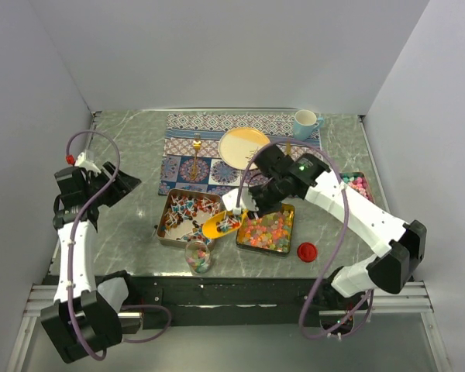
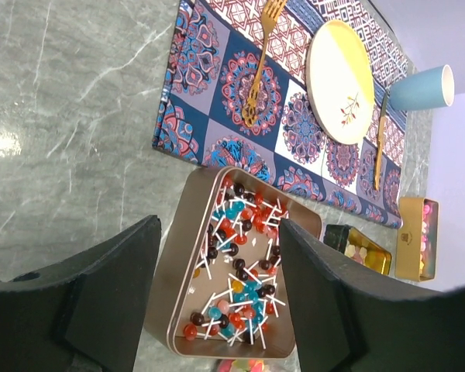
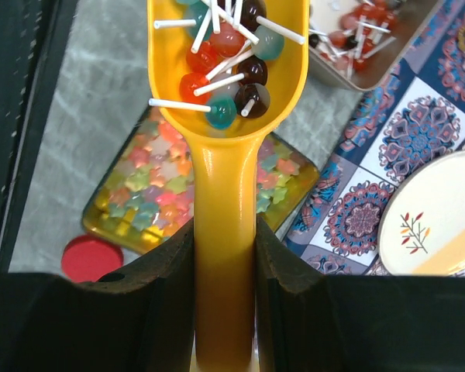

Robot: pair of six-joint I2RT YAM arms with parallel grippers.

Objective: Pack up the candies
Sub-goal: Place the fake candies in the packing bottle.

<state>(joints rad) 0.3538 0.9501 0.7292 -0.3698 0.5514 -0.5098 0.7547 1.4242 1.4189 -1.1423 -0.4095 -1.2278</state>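
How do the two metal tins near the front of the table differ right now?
The lollipop tin holds stick lollipops in red, blue and dark brown; the star-candy tin holds stickless star-shaped sweets in pink, yellow, green and orange. The lollipop tin shows bare metal along one side; the star-candy tin's floor is fully covered. Both are shallow rectangular metal tins, open, side by side on the marble table.

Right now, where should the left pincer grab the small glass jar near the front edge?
Take the jar by its round side wall, below the rim, with the left pincer coming level from the jar's left. It stands upright with an open mouth, and the scoop hangs by its far-right side, likely crowding a top approach.
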